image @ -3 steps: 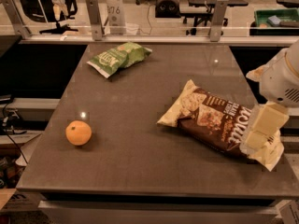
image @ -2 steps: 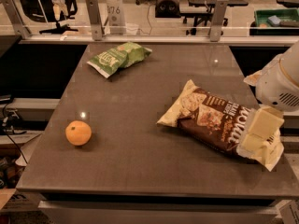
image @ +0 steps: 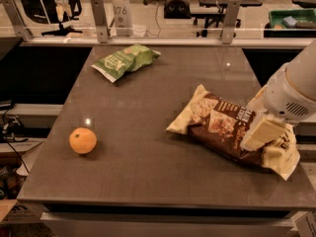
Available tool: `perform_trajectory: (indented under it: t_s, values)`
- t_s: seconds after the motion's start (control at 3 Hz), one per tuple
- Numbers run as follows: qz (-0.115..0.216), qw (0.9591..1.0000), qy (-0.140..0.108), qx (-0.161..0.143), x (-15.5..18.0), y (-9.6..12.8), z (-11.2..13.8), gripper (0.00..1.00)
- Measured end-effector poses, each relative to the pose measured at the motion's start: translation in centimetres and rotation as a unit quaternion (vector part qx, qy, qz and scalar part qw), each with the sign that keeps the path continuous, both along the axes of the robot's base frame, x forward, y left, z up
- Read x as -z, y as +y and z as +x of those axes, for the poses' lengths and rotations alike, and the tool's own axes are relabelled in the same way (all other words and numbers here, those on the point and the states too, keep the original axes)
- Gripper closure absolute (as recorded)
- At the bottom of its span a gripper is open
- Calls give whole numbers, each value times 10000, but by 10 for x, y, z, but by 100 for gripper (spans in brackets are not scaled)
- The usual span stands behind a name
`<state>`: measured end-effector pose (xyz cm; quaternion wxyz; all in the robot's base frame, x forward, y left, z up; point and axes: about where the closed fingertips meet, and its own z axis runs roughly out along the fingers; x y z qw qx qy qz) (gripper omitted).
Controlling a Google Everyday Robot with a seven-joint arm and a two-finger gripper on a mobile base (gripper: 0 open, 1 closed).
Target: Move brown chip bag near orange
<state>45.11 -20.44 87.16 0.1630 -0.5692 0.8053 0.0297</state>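
Note:
The brown chip bag [image: 224, 127] lies flat on the right half of the dark table [image: 148, 181], with cream-yellow ends, one toward the middle and one at the right edge. The orange [image: 83, 140] sits near the table's left front, far from the bag. My gripper [image: 260, 134] hangs from the white arm [image: 296, 90] at the right and is low over the right part of the bag, covering some of it.
A smaller green bag [image: 126, 60] lies at the table's back left. A rail with metal posts [image: 98, 19] runs along the far edge. A green bin [image: 291, 19] stands behind at the right.
My gripper has shifted a little to the left over the brown chip bag. The bag, the orange and the green bag have not moved.

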Motion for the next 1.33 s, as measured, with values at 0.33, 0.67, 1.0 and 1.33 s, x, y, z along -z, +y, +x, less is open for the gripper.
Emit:
perform_trajectory:
  t_s: [0.33, 0.67, 1.0, 1.33]
  values:
    - [-26, 10000, 23, 18, 4, 0, 2, 64]
    - [-30, 10000, 33, 5, 2, 3, 4, 88]
    - [35, 10000, 15, -33, -10, 12, 10, 100]
    - [162, 9998, 45, -83, -24, 29, 19, 100]
